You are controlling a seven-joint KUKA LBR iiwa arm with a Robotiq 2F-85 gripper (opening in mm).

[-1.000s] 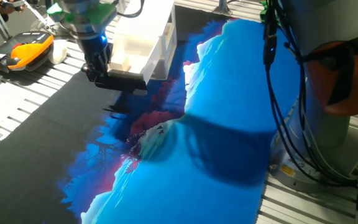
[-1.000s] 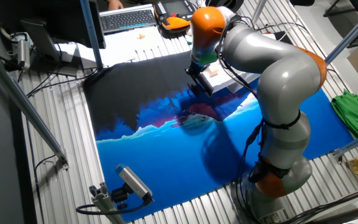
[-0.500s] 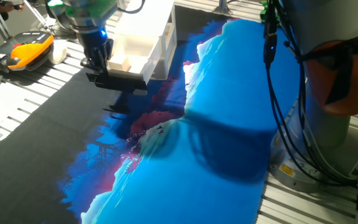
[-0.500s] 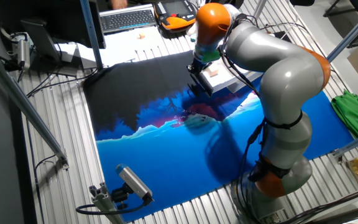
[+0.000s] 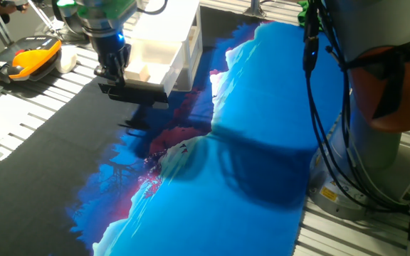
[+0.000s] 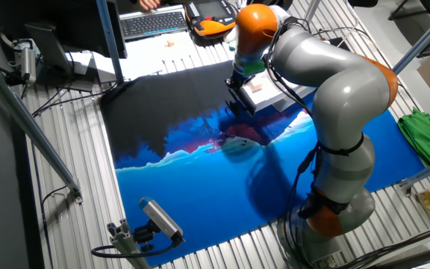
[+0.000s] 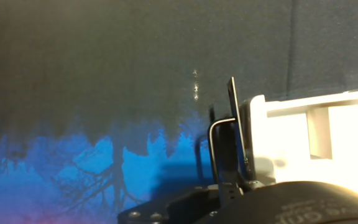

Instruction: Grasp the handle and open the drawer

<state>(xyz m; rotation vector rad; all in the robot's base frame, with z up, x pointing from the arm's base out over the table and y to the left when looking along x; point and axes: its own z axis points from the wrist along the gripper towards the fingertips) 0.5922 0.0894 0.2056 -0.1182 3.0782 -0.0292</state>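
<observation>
— Where is the gripper, and what does it have hold of?

— It sits at the front of the drawer, closed on the handle. From one fixed view the black fingers come straight down onto the left part of that bar. In the hand view the bar's bent end rises just in front of the drawer's front panel, with the gripper body filling the bottom edge.

— Which way does the handle run?

— Its long axis lies level, across the drawer's front and parallel to it. The drawer is pulled out of the white cabinet toward the dark part of the mat. A small wooden block lies inside the open tray.

— And in the other fixed view?

— The grey arm arches over the mat from its base and bends down to the drawer; the gripper is at its front, and the black fingers can be made out there.

— Anything near it?

— An orange-and-black case lies on the slatted table to the left, well apart from the drawer. A keyboard sits at the far edge, and a green cloth lies beyond the mat — none of it touches the drawer. Cables hang along the arm's base on the right.
</observation>
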